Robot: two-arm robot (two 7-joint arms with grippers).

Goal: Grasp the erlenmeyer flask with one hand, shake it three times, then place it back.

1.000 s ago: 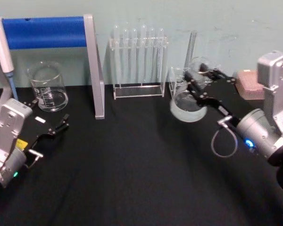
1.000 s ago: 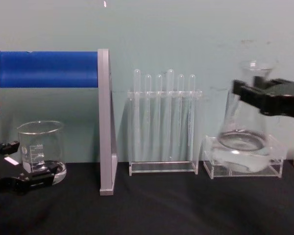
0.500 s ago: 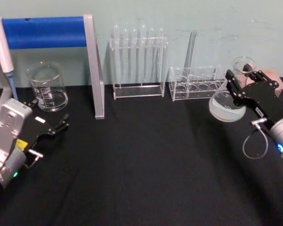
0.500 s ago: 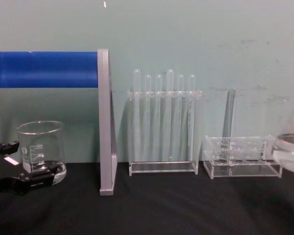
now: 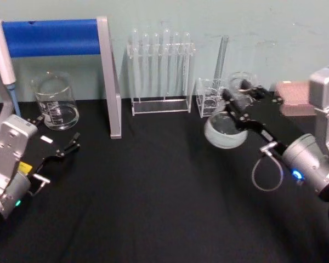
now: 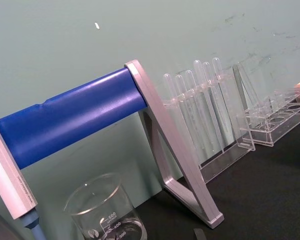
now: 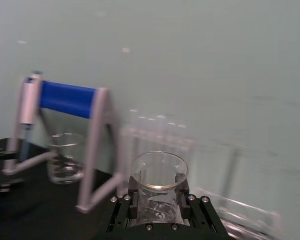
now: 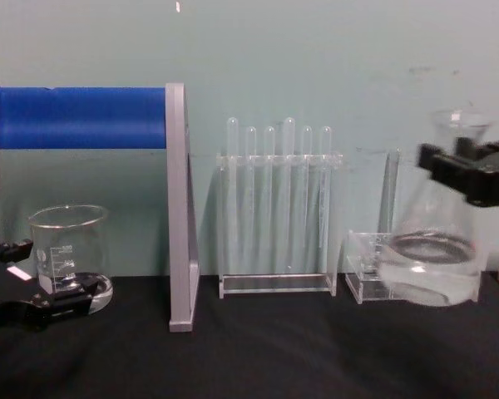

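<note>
Neck of erlenmeyer flask (image 5: 225,131) sits clamped in right pincer (image 5: 242,95), apparently lifted; left pincer (image 5: 71,144) open.

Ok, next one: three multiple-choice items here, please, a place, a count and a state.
1. Where is the clear glass conical flask? A) beside the glass beaker B) before the low clear plastic rack C) in the tall rack
2. How many thin glass test tubes stand in the tall clear rack? A) three B) nine C) six
3. The black right end effector is: A) shut on the flask's neck B) open C) shut on a tube
1 B: it overlaps that rack in the chest view. 2 C: six rounded tops show. 3 A: its fingers flank the neck; the left end effector sits parked by the beaker.
</note>
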